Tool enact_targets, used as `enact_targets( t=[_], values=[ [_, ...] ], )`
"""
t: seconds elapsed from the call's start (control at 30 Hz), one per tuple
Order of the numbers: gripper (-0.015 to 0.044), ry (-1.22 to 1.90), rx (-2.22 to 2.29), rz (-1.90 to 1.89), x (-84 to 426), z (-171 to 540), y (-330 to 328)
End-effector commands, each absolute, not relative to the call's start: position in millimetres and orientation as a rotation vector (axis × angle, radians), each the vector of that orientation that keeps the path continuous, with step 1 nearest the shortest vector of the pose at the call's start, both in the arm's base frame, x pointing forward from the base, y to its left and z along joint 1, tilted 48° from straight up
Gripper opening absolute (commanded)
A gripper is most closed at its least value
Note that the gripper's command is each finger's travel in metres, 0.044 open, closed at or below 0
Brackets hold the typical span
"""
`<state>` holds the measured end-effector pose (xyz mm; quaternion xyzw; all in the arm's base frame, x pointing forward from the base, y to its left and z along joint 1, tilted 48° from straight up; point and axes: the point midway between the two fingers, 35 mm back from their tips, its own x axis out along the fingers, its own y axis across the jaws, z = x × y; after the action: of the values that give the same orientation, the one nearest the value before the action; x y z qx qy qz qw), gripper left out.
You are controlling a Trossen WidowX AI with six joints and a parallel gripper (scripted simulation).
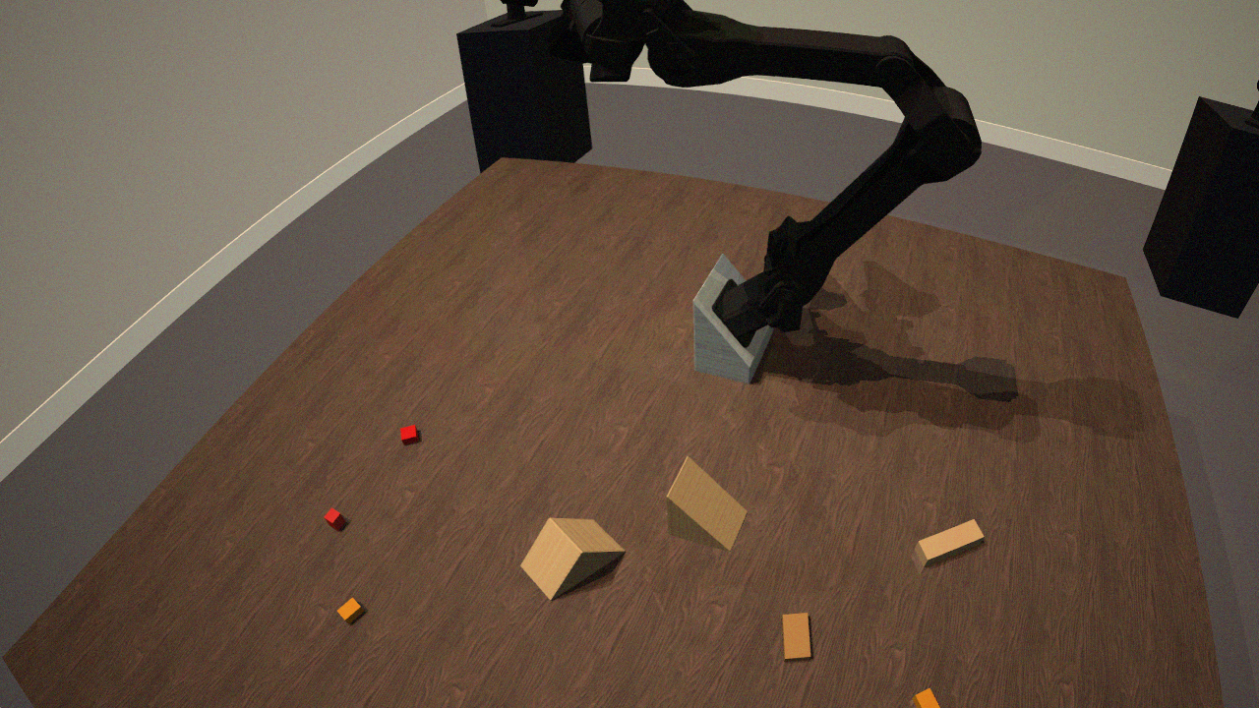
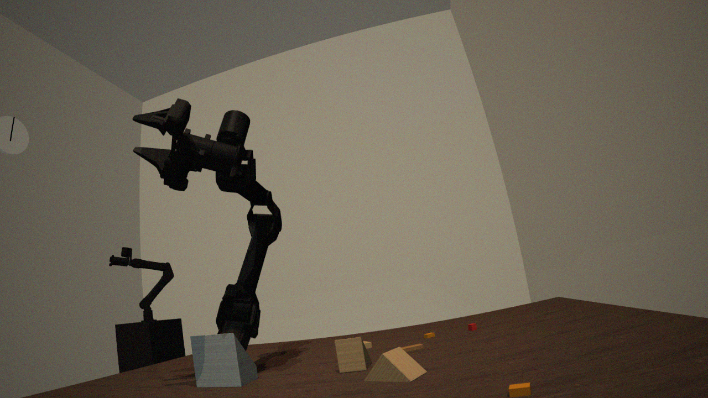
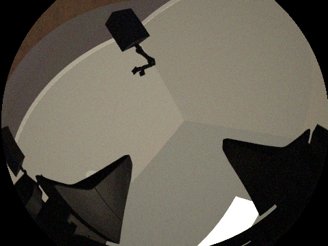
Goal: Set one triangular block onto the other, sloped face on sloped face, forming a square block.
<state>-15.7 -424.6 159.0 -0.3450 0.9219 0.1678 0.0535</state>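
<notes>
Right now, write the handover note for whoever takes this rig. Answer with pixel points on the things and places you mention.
Gripper (image 1: 591, 52) (image 2: 136, 133) (image 3: 178, 153): jaws open and holding nothing, raised high above the table (image 1: 528, 352) (image 2: 594, 346).
Two tan triangular blocks (image 1: 704, 505) (image 2: 350, 355): on the table, apart.
Done: no stacking; neither block sits on the other.
Left: grasp one, set it slope to slope on the other, level the top, even the ends, release, withdraw clear.
</notes>
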Motion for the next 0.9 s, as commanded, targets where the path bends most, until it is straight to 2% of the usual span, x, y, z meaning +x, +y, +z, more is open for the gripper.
enact_targets(
  t=[0.0,0.17,0.33,0.87],
  values=[
    [0.0426,2.792,-1.060,0.493,-13.5,157.9,-424.9],
    [0.0440,2.457,-1.269,0.116,46.2,130.1,-424.4],
    [0.0440,2.015,-1.264,-0.149,114.0,98.4,-403.8],
    [0.0440,1.342,-0.775,-0.270,219.6,48.9,-314.6]
  ],
)
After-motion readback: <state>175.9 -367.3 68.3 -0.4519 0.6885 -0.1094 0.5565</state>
